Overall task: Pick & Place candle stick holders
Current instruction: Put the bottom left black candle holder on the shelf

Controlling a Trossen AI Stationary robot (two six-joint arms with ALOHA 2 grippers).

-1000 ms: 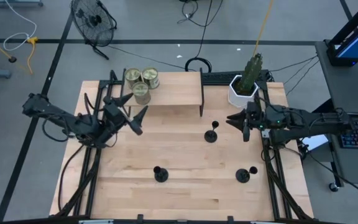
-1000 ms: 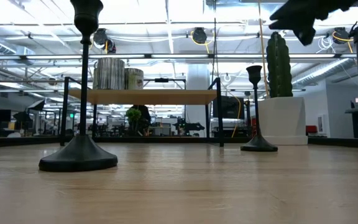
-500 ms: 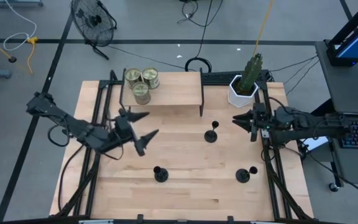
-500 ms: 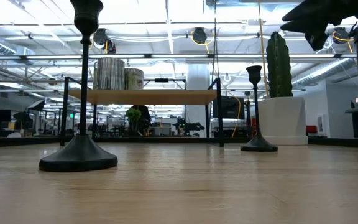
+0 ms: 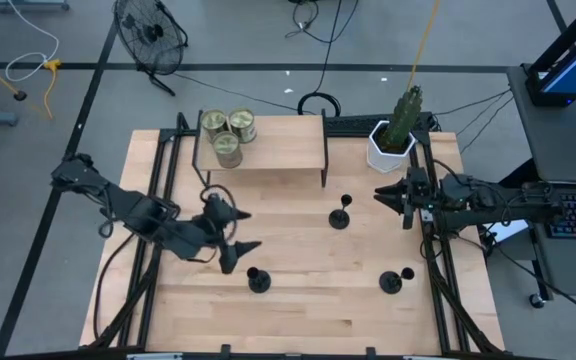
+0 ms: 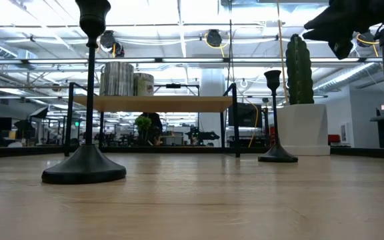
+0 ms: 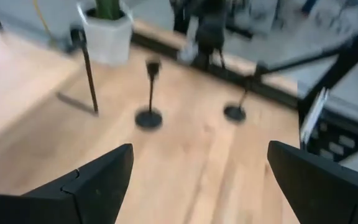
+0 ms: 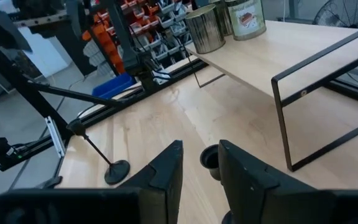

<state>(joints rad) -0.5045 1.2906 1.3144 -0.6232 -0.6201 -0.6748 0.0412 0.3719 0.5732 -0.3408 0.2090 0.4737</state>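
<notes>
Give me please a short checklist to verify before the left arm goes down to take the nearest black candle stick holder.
1. Left gripper open: ok, its fingers are spread wide in the left wrist view.
2. Left gripper lined up over the nearest candle stick holder: not ok, it sits beside it, toward the shelf.
3. Holder upright: ok, base flat on the table.
4. Other two holders clear of the path: ok, both stand well apart.
5. Right gripper out of the way: ok, it waits at the table's right edge near the cactus pot.
6. Gripper height above the holder: ok, it is well above the holder's top.
</notes>
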